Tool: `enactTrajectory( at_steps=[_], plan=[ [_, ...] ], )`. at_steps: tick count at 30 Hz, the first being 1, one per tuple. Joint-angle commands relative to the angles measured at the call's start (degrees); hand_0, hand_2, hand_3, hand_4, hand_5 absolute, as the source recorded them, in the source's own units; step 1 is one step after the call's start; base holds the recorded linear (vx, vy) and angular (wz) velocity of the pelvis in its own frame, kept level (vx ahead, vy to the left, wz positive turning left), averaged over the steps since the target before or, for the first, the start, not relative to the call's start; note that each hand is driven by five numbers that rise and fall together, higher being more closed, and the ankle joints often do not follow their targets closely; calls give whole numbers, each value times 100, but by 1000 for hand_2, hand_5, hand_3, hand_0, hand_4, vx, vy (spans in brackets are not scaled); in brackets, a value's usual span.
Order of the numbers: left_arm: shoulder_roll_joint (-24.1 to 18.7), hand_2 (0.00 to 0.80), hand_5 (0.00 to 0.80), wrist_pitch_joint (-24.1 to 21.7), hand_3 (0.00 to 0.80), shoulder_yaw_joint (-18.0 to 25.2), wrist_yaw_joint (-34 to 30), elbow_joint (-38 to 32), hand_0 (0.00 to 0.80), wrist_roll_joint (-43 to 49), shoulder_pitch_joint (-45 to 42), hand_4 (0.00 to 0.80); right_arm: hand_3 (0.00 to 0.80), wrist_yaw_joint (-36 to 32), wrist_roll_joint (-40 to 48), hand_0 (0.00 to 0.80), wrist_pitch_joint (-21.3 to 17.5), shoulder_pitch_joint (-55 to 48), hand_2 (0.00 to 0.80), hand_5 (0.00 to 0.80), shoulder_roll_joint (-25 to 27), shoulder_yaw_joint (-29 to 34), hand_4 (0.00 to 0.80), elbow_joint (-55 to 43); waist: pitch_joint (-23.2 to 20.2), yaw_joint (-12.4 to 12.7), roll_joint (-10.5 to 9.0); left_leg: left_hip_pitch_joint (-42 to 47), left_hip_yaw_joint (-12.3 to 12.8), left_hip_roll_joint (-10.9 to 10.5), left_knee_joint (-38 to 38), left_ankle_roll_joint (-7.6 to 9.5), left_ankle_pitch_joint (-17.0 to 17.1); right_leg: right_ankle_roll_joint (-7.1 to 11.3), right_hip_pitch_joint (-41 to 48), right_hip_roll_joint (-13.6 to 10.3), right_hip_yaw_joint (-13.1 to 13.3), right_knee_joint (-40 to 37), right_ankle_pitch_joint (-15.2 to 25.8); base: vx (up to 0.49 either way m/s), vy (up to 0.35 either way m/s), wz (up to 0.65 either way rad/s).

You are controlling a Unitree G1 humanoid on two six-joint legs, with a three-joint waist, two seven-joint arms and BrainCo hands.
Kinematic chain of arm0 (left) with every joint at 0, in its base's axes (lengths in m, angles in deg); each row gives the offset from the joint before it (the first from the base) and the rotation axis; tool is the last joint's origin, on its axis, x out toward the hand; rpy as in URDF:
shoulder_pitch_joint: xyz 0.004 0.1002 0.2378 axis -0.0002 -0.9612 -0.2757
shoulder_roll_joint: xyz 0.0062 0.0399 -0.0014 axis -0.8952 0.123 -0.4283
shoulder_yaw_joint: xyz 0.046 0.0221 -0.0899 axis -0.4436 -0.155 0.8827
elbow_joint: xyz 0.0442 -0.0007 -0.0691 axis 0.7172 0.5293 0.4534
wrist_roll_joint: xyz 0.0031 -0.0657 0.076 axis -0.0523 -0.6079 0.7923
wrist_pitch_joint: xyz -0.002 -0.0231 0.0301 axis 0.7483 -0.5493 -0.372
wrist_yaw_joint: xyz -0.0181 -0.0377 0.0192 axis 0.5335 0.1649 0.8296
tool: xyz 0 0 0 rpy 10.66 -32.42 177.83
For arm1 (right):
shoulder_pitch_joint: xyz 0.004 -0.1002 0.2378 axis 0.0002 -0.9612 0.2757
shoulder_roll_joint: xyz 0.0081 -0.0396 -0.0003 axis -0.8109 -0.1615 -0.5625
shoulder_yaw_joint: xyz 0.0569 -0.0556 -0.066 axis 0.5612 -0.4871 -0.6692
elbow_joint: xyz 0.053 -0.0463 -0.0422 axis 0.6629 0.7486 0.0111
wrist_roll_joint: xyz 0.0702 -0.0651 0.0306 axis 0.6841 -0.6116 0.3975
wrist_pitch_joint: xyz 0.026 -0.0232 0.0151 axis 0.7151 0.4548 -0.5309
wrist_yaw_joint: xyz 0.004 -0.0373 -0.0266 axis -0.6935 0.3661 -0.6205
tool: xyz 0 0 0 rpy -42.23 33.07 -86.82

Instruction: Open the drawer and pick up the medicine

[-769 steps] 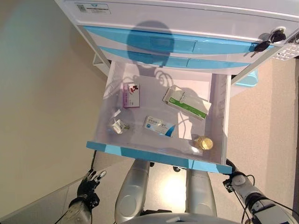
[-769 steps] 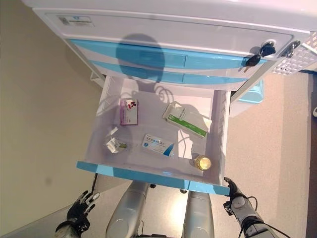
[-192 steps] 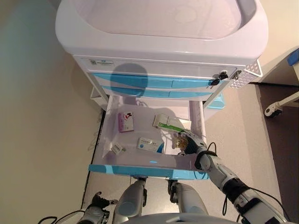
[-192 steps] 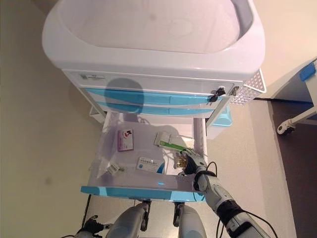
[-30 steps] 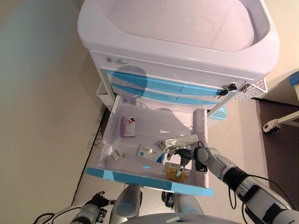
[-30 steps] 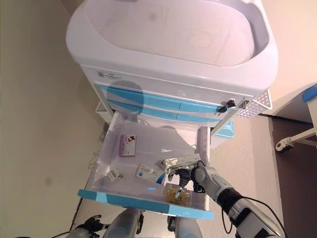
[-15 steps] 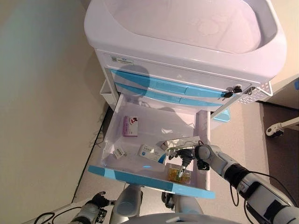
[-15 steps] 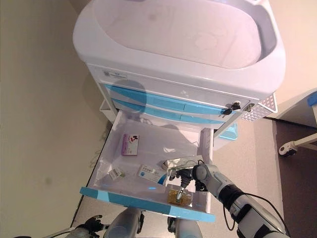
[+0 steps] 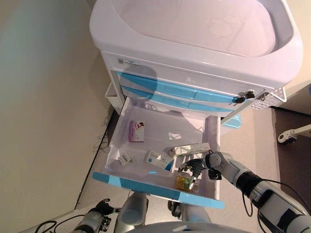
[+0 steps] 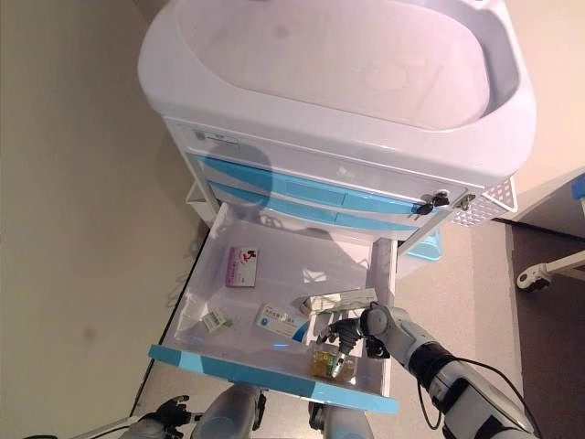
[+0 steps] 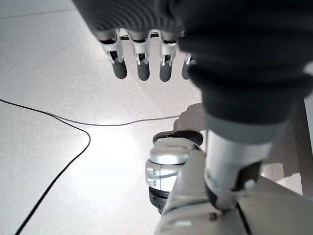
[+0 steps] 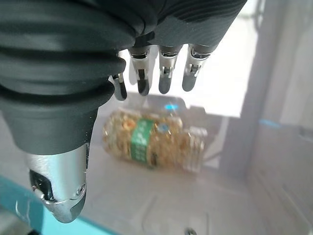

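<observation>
The cart's lowest drawer (image 9: 146,185) stands pulled out. An amber medicine bottle (image 9: 183,182) with a green label lies on its side in the drawer's front right corner. It also shows in the right wrist view (image 12: 154,142). My right hand (image 9: 195,167) hovers just over it, fingers straight and thumb apart, holding nothing. A long green-and-white box (image 9: 192,148) lies just behind the hand. A blue-and-white box (image 9: 156,158), a purple box (image 9: 136,130) and a small packet (image 9: 125,158) lie further left. My left hand (image 9: 99,209) hangs low by the floor, fingers relaxed.
The white cart (image 9: 194,53) has a basin-like top and two shut blue drawers above the open one, with keys (image 9: 241,98) at its right corner. A wheeled stand's caster (image 9: 286,137) sits on the floor at right. A thin cable (image 11: 58,122) lies on the floor.
The view has shifted a little. My right hand stays over the bottle, with its fingertips now slightly closer to it. The bottle has gone from upright to lying on its side.
</observation>
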Motion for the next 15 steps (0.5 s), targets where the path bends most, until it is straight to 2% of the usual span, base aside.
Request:
enactTrajectory(
  at_steps=[1,9,15],
  plan=[
    [-79,0,0,-80,0,28,-32,114,0,-222,176,0,0,-270,252,0,79,-546,0,0,279,-373,0,-273,178,61,-121,-60,124,-314,40,228,-154,418,-155,-210,215,-121,613,0,0,0],
    [-52,0,0,-103,0,61,41,130,0,-261,198,0,0,-108,643,0,119,-630,0,0,118,-409,0,-445,195,48,-108,-71,105,-306,53,225,-157,413,-178,-219,209,-72,572,0,0,0],
    [-39,0,0,-133,0,63,125,135,0,-283,194,0,0,256,875,0,153,-647,0,0,-184,-335,0,-122,273,64,-68,-117,86,-315,46,226,-116,400,-218,-226,195,-47,572,0,0,0]
  ],
)
